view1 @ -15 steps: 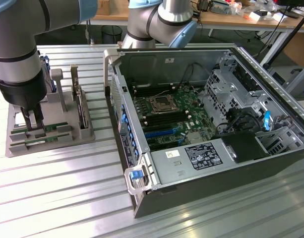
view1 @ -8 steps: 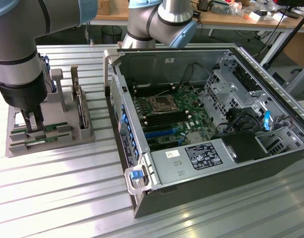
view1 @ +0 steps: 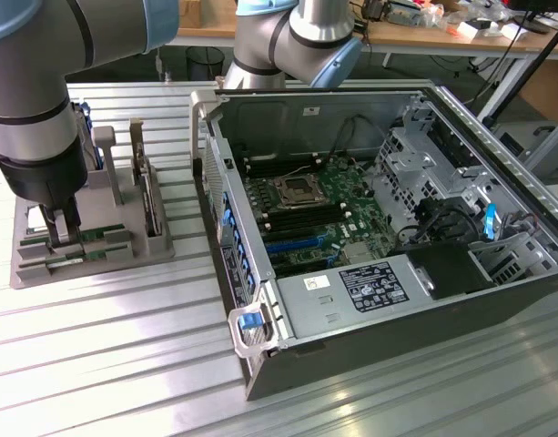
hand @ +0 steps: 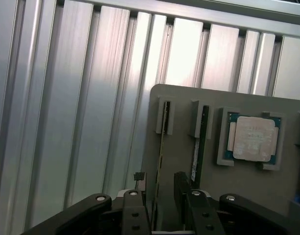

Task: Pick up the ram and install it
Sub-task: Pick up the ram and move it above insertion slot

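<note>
gripper (view1: pixel 62 226) hung low over grey tray (view1: pixel 160 244) at exterior view's left; jaws about half open, gripping nothing; ram (hand: pixel 162 142) stood on edge in tray slot, passing between fingers (hand: pixel 181 196), gap either side; second ram (hand: pixel 198 147) just beside, outside jaws; counted: two ram sticks, one processor chip (hand: pixel 252 139), one tray, one opened computer case (view1: pixel 260 118) at exterior view's right

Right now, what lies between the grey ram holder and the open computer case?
Only a bare strip of the ribbed metal table, seen in the exterior view; the holder and the case stand apart.
</note>
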`<state>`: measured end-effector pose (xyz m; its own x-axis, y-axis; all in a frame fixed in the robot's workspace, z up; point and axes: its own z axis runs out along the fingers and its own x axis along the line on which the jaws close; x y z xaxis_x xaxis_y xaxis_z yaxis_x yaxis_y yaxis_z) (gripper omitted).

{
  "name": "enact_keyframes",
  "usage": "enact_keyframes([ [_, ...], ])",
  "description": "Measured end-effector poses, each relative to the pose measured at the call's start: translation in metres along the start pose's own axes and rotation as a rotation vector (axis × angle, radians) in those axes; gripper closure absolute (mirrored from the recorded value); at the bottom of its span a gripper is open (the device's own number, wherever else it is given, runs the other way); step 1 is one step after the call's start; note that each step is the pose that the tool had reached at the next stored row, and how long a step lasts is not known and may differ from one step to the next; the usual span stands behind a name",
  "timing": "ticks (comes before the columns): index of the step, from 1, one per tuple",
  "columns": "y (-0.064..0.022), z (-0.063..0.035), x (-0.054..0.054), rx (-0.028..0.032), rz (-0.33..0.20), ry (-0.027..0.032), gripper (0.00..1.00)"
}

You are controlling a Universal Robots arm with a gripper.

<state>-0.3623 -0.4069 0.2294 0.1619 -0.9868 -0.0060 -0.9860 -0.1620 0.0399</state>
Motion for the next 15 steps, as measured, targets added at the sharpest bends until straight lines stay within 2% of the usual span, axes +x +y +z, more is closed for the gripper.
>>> enact_keyframes([
  [7, -0.0002, 0.0098, 0.001, 0.0, 0.006, 0.0004, 0.64],
  [9, -0.0003, 0.0131, 0.001, 0.0, 0.037, -0.0009, 0.64],
  [15, -0.0006, 0.0196, 0.001, 0.0004, 0.087, -0.0029, 0.64],
])
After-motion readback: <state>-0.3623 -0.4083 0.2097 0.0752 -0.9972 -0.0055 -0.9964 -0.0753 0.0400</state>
